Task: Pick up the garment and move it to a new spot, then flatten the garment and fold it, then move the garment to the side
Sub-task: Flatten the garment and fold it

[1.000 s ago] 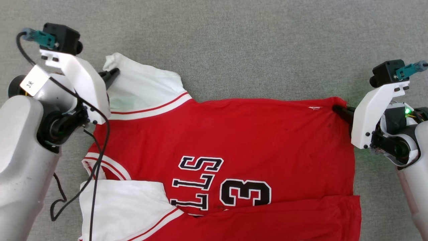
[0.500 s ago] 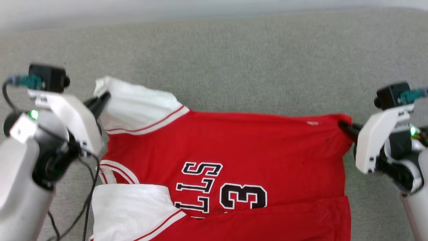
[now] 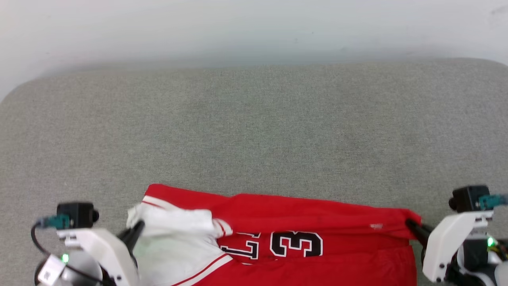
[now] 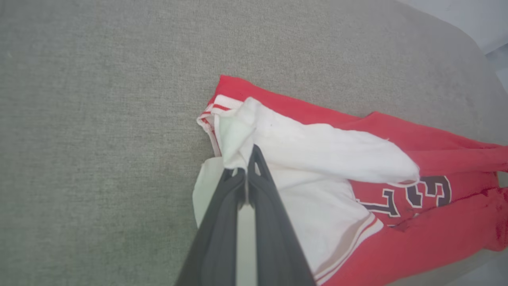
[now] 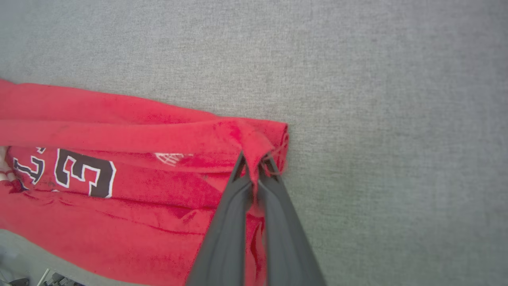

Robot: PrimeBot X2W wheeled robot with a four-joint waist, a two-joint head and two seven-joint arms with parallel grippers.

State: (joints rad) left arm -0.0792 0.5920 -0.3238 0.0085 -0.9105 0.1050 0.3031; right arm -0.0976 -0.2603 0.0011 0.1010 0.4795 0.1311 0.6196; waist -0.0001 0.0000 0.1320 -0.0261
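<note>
The garment (image 3: pixel 301 214), a bright red jersey with black-and-white lettering and white sleeve ends, lies along the near edge of the grey surface, its far edge lifted and folded toward me. My left gripper (image 3: pixel 137 230) is shut on the white sleeve cloth (image 4: pixel 238 139) at the garment's left end; the left wrist view shows the fingers pinching it (image 4: pixel 248 171). My right gripper (image 3: pixel 412 227) is shut on the red corner at the right end, with cloth bunched between the fingers (image 5: pixel 256 163) over the garment (image 5: pixel 119 167).
The grey fabric-covered surface (image 3: pixel 254 127) stretches wide beyond the garment to a rounded far edge against a pale wall (image 3: pixel 254 28). My white wrist housings sit at the lower left (image 3: pixel 99 250) and lower right (image 3: pixel 448 242).
The head camera has tilted up, so the whole scene slid down. Both grippers have drawn the garment's far edge toward me, folding it over the lettering.
</note>
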